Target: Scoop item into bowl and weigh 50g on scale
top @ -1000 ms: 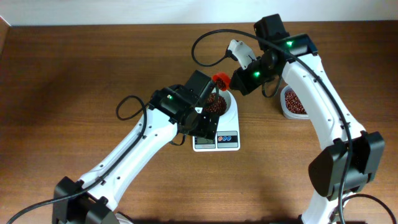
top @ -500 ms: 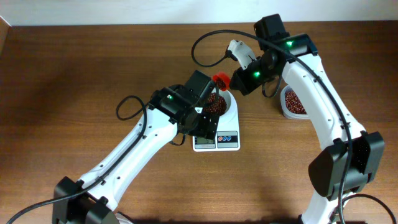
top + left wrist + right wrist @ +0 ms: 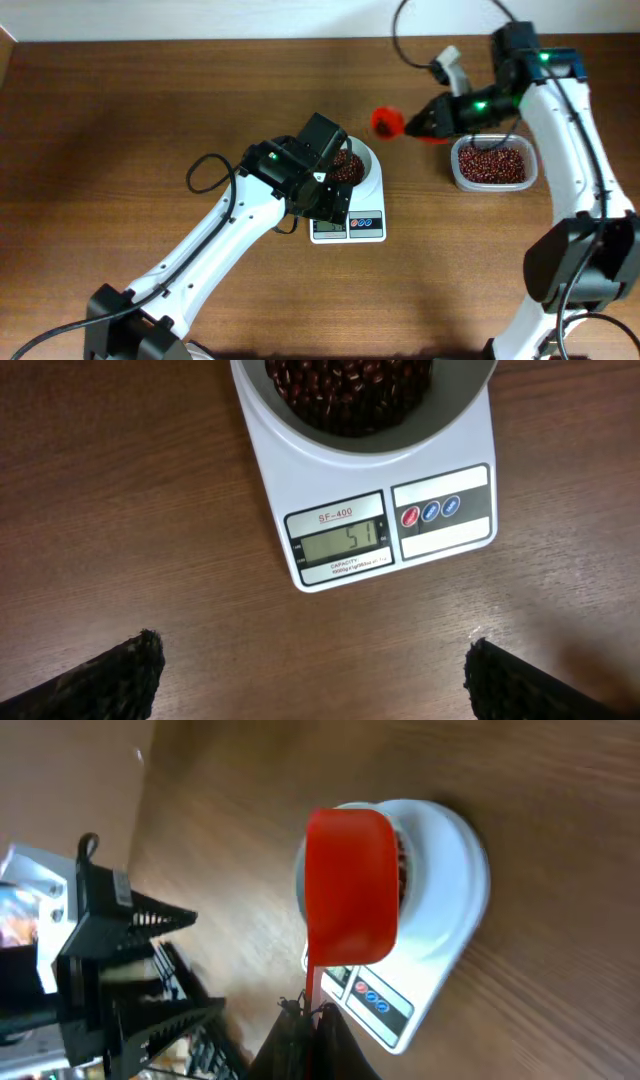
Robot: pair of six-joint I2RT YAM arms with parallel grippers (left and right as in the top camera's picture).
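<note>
The white scale (image 3: 348,226) carries the white bowl (image 3: 368,172), which is full of dark reddish-brown beans (image 3: 346,166). In the left wrist view the scale (image 3: 440,470) shows its display (image 3: 344,542) reading about 51, with the bowl (image 3: 455,405) and beans (image 3: 350,385) above it. My left gripper (image 3: 322,200) is open and empty over the scale's front; both fingertips (image 3: 115,678) frame bare wood. My right gripper (image 3: 440,115) is shut on the red scoop's handle (image 3: 315,982). The scoop (image 3: 388,122) hangs in the air between the bowl and the tub. Its plain red surface (image 3: 350,885) faces the camera.
A clear plastic tub (image 3: 490,178) holding more beans (image 3: 490,160) stands right of the scale, under my right arm. The left arm's black body (image 3: 120,950) shows at the left of the right wrist view. A cable loops behind the right arm.
My right arm has swung right and lifted the red scoop away from the bowl toward the tub, uncovering the tub. The left arm, scale and bowl have not moved.
</note>
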